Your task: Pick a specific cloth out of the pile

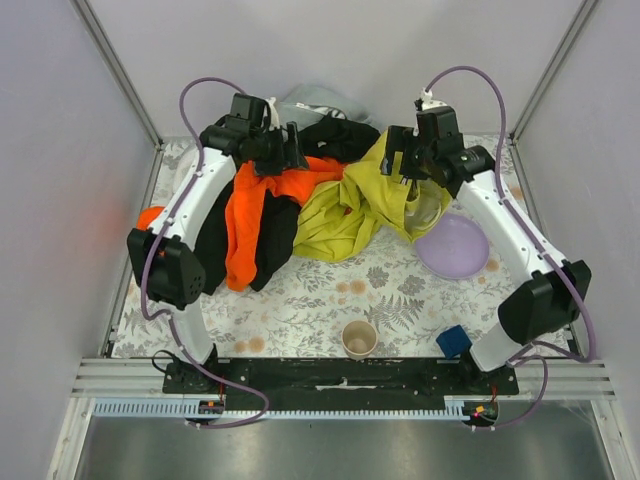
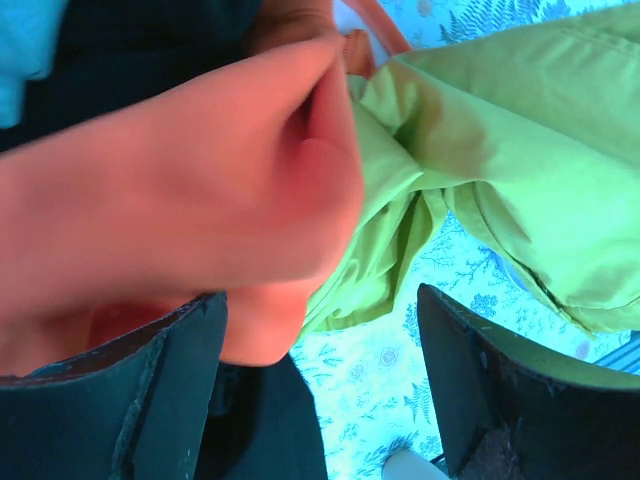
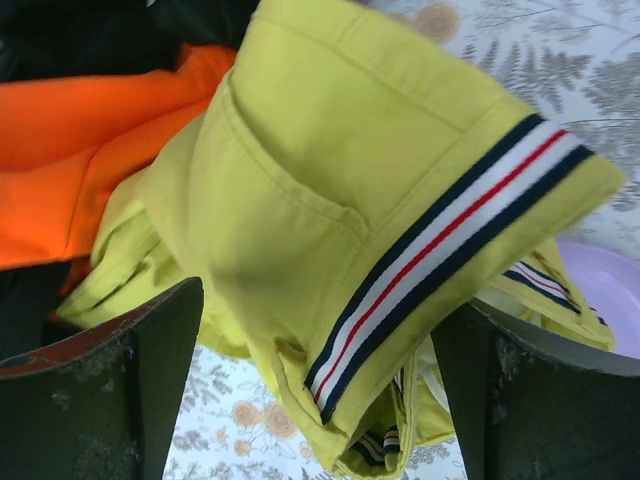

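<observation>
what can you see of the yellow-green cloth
The yellow-green cloth is a soft, wrinkled garment with stitched seams and a cuff banded in navy, white and red stripes. It lies crumpled on the floral table, its left edge against the orange garment, its right side reaching the purple plate. One folded part sits between the open jaws of the right gripper.
</observation>
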Robot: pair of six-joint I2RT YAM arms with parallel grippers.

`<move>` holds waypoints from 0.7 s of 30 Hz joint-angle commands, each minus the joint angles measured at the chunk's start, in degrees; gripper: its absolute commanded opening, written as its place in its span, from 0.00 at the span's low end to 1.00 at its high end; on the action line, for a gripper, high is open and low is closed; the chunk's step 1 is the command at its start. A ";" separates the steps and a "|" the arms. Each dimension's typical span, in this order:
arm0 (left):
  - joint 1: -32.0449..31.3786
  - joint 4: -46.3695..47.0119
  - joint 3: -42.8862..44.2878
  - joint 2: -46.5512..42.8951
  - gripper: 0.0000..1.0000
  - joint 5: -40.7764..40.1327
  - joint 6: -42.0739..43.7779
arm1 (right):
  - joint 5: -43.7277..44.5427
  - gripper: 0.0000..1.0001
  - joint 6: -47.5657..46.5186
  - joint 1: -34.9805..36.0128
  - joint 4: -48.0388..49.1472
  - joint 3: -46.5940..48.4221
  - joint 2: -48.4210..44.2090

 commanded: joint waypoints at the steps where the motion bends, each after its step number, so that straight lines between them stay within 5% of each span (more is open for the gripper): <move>1: -3.31 -4.17 7.55 3.04 0.82 1.24 5.86 | 13.22 0.98 1.99 -0.06 -14.98 12.35 7.21; 6: -4.10 -4.43 9.67 4.10 0.82 0.97 6.74 | 20.99 0.98 0.93 -3.48 -25.82 16.60 9.43; 12: -4.01 -7.95 9.06 7.96 0.82 -4.47 7.89 | 16.43 0.98 1.02 -7.44 -28.20 11.85 3.55; 21: -2.09 -7.60 -0.95 11.05 0.82 -13.44 9.21 | 4.23 0.98 -1.35 -3.15 -24.78 13.77 2.65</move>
